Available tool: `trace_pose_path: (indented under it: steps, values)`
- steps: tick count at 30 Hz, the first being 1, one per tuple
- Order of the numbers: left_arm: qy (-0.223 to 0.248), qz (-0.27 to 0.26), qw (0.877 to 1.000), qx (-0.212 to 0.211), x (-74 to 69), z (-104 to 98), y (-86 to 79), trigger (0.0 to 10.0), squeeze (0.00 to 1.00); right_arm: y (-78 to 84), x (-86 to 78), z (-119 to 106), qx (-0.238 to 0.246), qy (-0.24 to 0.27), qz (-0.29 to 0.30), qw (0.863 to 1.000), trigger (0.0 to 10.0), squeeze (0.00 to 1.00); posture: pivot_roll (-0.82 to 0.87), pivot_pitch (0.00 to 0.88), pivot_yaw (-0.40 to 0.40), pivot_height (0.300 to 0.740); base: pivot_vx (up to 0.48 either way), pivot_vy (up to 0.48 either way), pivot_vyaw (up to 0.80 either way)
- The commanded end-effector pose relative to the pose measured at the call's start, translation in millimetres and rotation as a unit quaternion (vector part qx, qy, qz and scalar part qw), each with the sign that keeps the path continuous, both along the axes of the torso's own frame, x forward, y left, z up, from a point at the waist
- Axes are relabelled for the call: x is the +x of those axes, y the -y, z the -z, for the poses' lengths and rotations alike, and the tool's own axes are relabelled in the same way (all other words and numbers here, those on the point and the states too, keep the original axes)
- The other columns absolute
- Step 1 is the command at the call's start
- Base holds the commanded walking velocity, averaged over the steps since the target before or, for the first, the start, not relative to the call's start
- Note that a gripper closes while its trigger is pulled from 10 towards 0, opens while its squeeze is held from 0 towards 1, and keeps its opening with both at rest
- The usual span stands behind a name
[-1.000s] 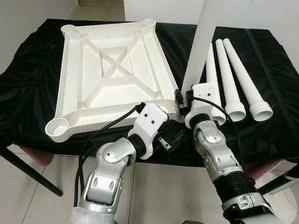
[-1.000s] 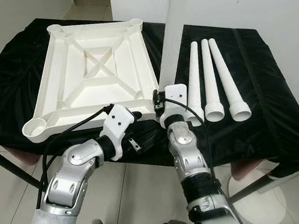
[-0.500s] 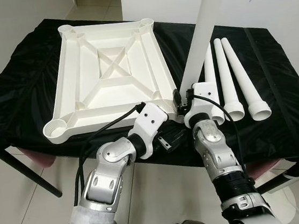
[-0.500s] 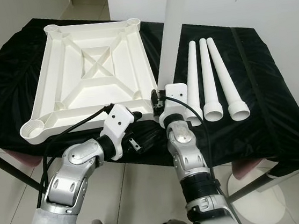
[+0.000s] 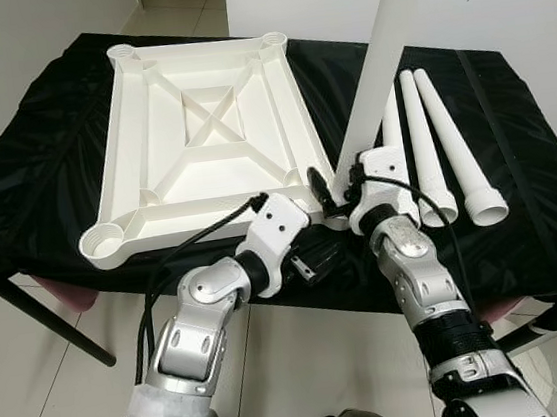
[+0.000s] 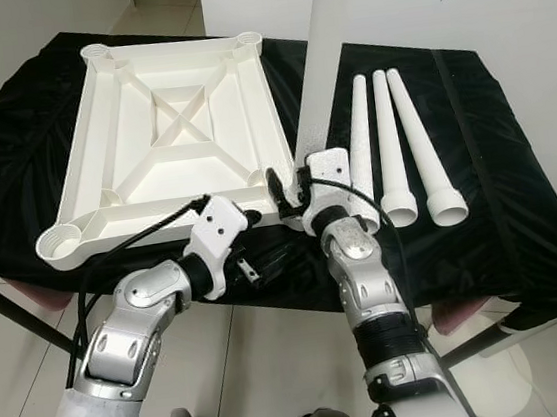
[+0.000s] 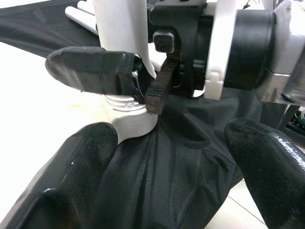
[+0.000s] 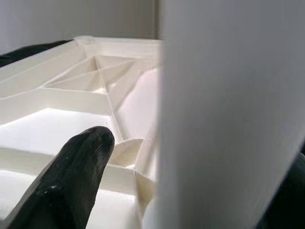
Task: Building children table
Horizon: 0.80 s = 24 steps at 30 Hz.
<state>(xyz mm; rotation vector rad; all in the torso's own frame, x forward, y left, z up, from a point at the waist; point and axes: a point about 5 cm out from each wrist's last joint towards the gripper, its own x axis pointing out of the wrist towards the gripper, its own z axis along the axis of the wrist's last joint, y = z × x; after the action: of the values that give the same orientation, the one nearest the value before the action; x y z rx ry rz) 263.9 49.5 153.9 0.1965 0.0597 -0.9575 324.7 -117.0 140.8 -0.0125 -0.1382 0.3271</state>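
Left eye view: right gripper [image 5: 329, 195] fingers open around upright leg [image 5: 378, 51], foot over tabletop [image 5: 205, 136] near-right socket [image 5: 332, 218]; left gripper [image 5: 317, 260] fingers apart just beside.

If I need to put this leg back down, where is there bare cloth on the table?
Bare black cloth lies right of the three loose legs, out to the table's right edge, and a narrower strip left of the tabletop panel. The near right corner is crowded: the right end effector is open around the leg there, the left end effector just below.
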Motion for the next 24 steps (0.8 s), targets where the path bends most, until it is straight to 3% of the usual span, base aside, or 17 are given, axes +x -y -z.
trace_pose_path:
  steps: [1, 6, 13, 17, 20, 22, 24]
  values:
    - [0.004, -0.058, 0.998, 0.006, 3.8, 4, -5.6, 10.0, 0.00, 1.9, -2.4, 5, 0.002, -0.003, -0.009, 1.000, 10.0, 0.00, 0.05, 0.028, -0.030, 0.740, 0.000, 0.000, 0.00]
    - [-0.002, -0.068, 0.998, 0.006, 3.4, 8, -9.5, 10.0, 0.00, 6.1, -7.7, 7, -0.004, 0.014, -0.006, 1.000, 10.0, 0.00, 0.06, 0.034, -0.032, 0.740, 0.000, 0.000, 0.00]
    - [-0.018, -0.158, 0.987, -0.033, 3.7, 14, -34.6, 10.0, 0.00, 17.6, -35.8, 12, 0.024, 0.043, 0.026, 0.998, 10.0, 0.00, 0.06, 0.061, -0.018, 0.740, 0.000, 0.000, 0.00]
    - [-0.012, -0.176, 0.984, -0.036, 2.9, 14, -40.7, 10.0, 0.00, 19.2, -41.5, 13, 0.031, 0.048, 0.028, 0.998, 10.0, 0.00, 0.06, 0.064, -0.015, 0.740, 0.000, 0.000, 0.00]
    - [-0.012, -0.219, 0.974, -0.060, 0.3, 12, -54.2, 10.0, 0.00, 29.2, -54.4, 18, 0.035, 0.053, 0.054, 0.996, 10.0, 0.00, 0.06, 0.076, -0.009, 0.740, 0.000, 0.000, 0.00]
    - [-0.012, -0.268, 0.959, -0.088, -6.9, 14, -70.9, 10.0, 0.00, 42.6, -69.8, 24, 0.034, 0.048, 0.093, 0.994, 10.0, 0.00, 0.07, 0.081, -0.005, 0.740, 0.000, 0.000, 0.00]
    - [-0.009, -0.278, 0.956, -0.090, -9.4, 15, -75.3, 10.0, 0.00, 46.2, -73.7, 26, 0.033, 0.047, 0.104, 0.993, 10.0, 0.00, 0.06, 0.081, -0.005, 0.740, 0.000, 0.000, 0.00]
